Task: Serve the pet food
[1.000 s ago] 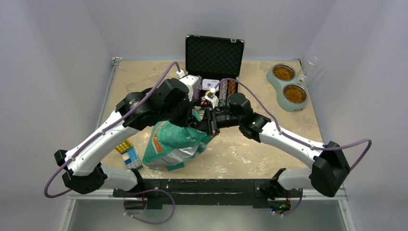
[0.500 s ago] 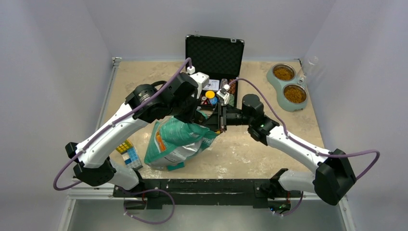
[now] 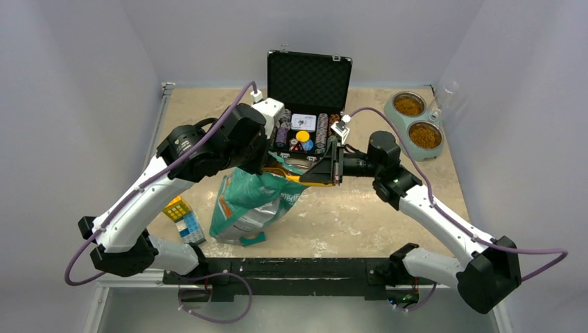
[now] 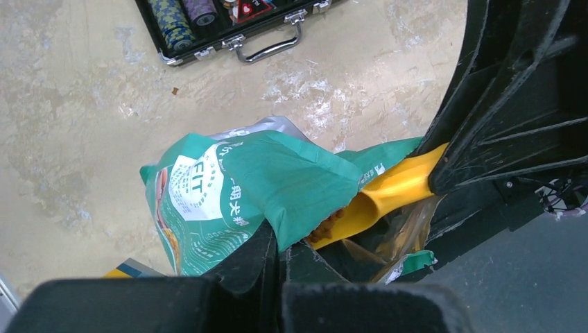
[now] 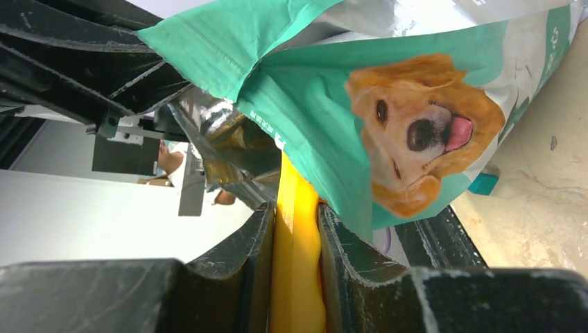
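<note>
The teal-green pet food bag (image 3: 251,205) with a golden dog on it (image 5: 416,118) stands at the table's near middle. My left gripper (image 3: 267,165) is shut on the bag's top edge (image 4: 281,239) and holds the mouth open. My right gripper (image 3: 313,177) is shut on the handle of a yellow scoop (image 5: 297,250). The scoop (image 4: 395,187) sticks into the bag mouth, with brown kibble (image 4: 324,225) in its bowl. Most of the kibble inside the bag is hidden.
A green double bowl feeder (image 3: 396,119) at the back right holds kibble in both bowls. An open black case of poker chips (image 3: 308,83) stands behind the bag. A colourful small box (image 3: 182,216) lies left of the bag.
My right gripper has drawn back to the right, so the yellow scoop now shows at the bag mouth. My left arm has barely moved, still gripping the bag's edge.
</note>
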Robot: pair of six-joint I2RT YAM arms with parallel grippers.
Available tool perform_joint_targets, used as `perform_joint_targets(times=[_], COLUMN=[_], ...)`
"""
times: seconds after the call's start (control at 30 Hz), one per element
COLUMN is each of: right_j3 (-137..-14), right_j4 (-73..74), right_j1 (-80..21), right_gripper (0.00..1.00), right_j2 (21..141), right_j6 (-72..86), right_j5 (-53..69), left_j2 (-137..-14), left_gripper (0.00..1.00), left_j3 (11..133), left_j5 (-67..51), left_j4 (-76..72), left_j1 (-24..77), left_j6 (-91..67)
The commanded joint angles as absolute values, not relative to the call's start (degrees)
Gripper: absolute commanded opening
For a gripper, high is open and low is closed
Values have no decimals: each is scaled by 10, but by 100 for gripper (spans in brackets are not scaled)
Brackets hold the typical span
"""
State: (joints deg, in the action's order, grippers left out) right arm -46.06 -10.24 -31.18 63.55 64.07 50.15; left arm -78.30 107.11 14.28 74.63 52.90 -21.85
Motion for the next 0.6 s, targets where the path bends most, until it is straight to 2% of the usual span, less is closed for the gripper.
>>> perform_joint_targets(times=[0.0,0.57], right_j3=[-477,-486], right_j4=[-53,104], right_j1=[-286,-231], right_gripper=[0,0], right_j2=[615,500], right_j6=[612,608], right_j5=[502,511], left_j2=[-722,-729], left_gripper=[0,0], left_j3=[1082,1069], left_j5=[158,127], left_j4=[609,612], left_j1=[526,526], left_j6=[-203,-188])
